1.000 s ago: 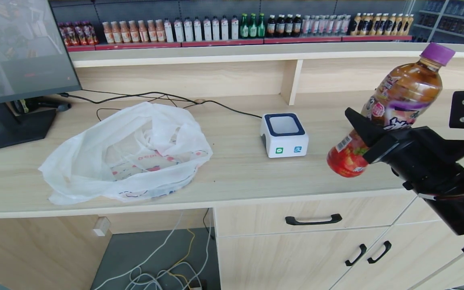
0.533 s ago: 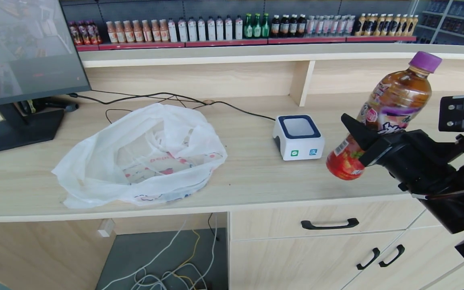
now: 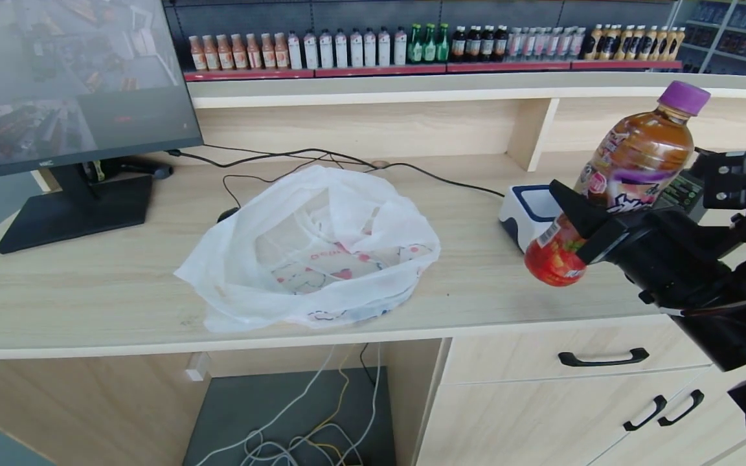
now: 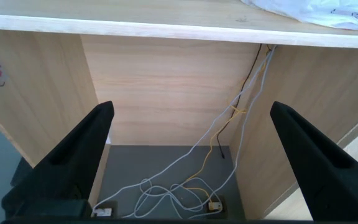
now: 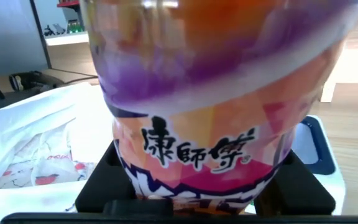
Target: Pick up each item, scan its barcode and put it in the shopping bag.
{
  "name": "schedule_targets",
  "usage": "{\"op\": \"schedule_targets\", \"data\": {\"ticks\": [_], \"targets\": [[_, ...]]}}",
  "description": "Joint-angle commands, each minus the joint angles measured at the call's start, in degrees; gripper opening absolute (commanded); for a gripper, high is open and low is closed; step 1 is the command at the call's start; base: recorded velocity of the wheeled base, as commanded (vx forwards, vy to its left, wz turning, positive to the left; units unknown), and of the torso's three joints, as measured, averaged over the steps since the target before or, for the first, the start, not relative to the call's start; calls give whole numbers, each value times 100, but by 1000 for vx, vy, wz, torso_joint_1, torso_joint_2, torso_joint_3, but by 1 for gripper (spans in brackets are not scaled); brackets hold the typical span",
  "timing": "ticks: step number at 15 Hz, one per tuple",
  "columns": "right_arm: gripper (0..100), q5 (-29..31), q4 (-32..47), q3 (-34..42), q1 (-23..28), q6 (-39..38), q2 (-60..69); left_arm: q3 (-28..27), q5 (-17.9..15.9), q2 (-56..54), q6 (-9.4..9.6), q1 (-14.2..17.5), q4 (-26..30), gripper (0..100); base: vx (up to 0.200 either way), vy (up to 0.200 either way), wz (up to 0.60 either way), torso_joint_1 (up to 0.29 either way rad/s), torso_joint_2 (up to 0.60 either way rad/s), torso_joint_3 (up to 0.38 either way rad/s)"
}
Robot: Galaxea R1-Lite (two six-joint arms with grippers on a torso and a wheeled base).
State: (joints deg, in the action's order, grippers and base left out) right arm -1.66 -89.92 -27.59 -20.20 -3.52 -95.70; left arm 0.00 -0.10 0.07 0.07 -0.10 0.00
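Steadily, as my view shifted, the bottle [image 3: 638, 155] clenched in my right pincer [image 3: 585, 223] drew up beside the scanner [image 3: 519, 208]; scanning seemed next, the shopping bag [image 3: 321, 259] after.

Count on and around the worktop [image 3: 88, 291]
One tea bottle [image 3: 632, 175], one shopping bag [image 3: 321, 252], one scanner [image 3: 525, 210], one monitor [image 3: 68, 84], three dark cabinet handles [image 3: 603, 358] (one level, two slanted), plus shelf bottles [image 3: 373, 48] too small to count.
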Motion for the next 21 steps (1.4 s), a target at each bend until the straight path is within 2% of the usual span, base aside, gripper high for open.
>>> {"op": "schedule_targets", "data": {"ticks": [1, 7, 8, 9, 11, 13, 15, 18, 19, 21], "targets": [[0, -1, -8, -1, -2, 27, -46, 0, 1, 1, 1, 1, 0, 100, 0, 200, 0, -2, 2, -2], [0, -1, -8, -89, -10, 36, -125, 0, 1, 1, 1, 1, 0, 100, 0, 200, 0, 4, 2, 2], [0, -1, -8, -168, -19, 36, -125, 0, 1, 1, 1, 1, 0, 100, 0, 0, 0, 0, 0, 0], [0, -107, -8, -221, -37, 220, -81, 0, 1, 1, 1, 1, 0, 100, 0, 0, 0, 0, 0, 0], [0, -810, -8, -1, -81, 651, -10, 0, 1, 1, 1, 1, 0, 100, 0, 0, 0, 0, 0, 0], [0, -986, -8, -36, -432, 809, -54, 0, 1, 1, 1, 1, 0, 100, 0, 0, 0, 0, 0, 0], [0, -871, -8, -379, -863, 818, -371, 0, 1, 1, 1, 1, 0, 100, 0, 0, 0, 0, 0, 0], [0, -265, -8, -1267, -1355, 809, -819, 0, 1, 1, 1, 1, 0, 100, 0, 0, 0, 0, 0, 0], [0, -230, 132, -1522, -1487, 809, -907, 0, 1, 1, 1, 1, 0, 100, 0, 0, 0, 0, 0, 0], [0, -124, 985, -1996, -1601, 818, -863, 0, 1, 1, 1, 1, 0, 100, 0, 0, 0, 0, 0, 0]]}}
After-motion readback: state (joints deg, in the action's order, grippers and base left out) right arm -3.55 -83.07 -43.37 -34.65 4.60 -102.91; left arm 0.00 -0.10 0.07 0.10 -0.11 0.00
